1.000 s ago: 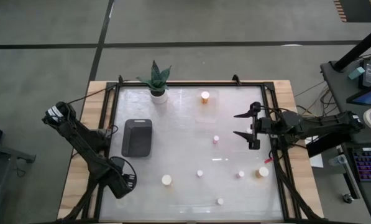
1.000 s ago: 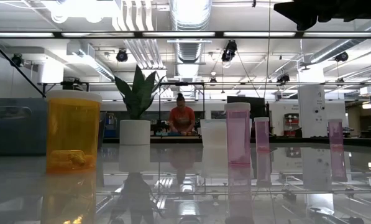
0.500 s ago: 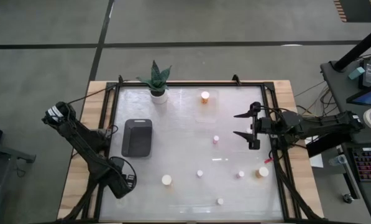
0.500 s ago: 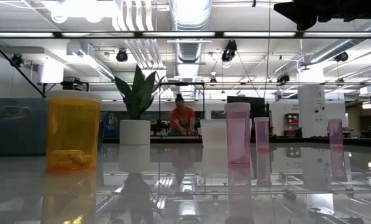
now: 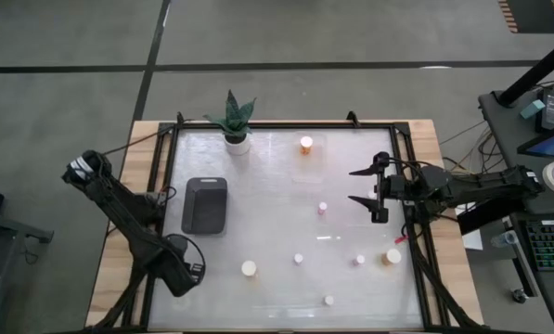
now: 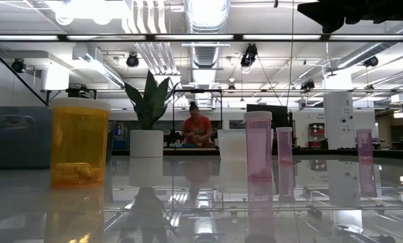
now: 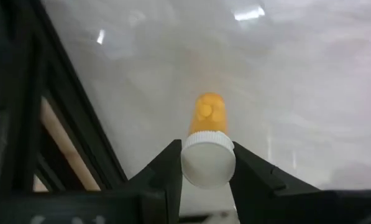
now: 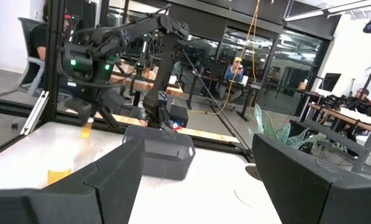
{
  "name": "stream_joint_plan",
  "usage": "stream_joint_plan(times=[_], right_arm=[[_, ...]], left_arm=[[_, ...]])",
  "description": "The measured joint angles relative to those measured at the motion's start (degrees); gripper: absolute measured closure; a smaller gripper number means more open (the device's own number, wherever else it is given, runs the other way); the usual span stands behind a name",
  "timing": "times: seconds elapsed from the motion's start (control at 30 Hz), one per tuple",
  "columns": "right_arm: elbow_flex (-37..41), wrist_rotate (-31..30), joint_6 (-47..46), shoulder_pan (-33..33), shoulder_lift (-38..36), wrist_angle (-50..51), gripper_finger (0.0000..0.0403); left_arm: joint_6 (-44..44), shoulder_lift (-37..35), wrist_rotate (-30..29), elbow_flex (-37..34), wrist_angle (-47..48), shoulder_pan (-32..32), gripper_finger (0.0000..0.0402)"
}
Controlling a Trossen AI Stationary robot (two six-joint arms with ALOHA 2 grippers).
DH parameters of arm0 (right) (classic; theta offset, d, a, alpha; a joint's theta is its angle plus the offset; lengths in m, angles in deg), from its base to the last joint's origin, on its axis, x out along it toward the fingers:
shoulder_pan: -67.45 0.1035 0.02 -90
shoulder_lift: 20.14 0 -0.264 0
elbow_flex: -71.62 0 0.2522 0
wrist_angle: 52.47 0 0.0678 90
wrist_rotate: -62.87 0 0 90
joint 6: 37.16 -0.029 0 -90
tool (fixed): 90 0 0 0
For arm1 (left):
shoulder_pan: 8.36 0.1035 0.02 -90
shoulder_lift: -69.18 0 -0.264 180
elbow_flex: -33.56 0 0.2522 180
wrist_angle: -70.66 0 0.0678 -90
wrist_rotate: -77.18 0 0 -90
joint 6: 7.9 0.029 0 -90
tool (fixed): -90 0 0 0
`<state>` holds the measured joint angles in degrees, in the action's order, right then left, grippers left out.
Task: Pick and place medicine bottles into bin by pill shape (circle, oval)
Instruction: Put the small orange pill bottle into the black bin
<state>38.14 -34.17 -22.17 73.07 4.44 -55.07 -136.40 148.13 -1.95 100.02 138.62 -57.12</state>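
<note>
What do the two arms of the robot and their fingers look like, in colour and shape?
Both arms are black and slender, made of jointed segments, with thin cables along them. The left arm has a pale, whitish part at its elbow. The right gripper carries two black pointed fingers, broad and wedge-shaped when seen from the wrist. The left gripper has similar black fingers.

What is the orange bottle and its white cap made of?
The orange bottle looks like see-through plastic: pills show inside it. Its white cap looks like matte, solid plastic, probably. The left tool pinches that cap.
</note>
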Motion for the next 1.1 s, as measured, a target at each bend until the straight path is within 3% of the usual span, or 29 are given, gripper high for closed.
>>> stream_joint_plan(times=[0.13, 0.37, 0.67, 0.9, 1.1], right_arm=[[0.00, -0.02, 0.02, 0.00, 0.00, 0.00, 0.0115], [0.00, -0.02, 0.08, -0.01, 0.00, 0.00, 0.0115], [0.00, -0.02, 0.22, 0.00, 0.00, 0.00, 0.0115], [0.01, -0.02, 0.07, -0.02, 0.00, 0.00, 0.0115], [0.00, -0.04, 0.14, -0.02, 0.00, 0.00, 0.0115]], left_arm=[[3.30, -0.35, -0.01, 4.21, 0.25, 2.55, 0.0314], [16.32, 0.89, -1.15, 11.52, 0.31, 10.32, 0.0314], [38.72, 2.89, -9.25, 20.23, 0.95, 20.32, 0.0315], [47.74, 2.73, -10.19, 23.14, 8.68, 26.98, 0.0315], [51.53, 2.71, -10.49, 27.73, 21.33, 32.14, 0.0315]])
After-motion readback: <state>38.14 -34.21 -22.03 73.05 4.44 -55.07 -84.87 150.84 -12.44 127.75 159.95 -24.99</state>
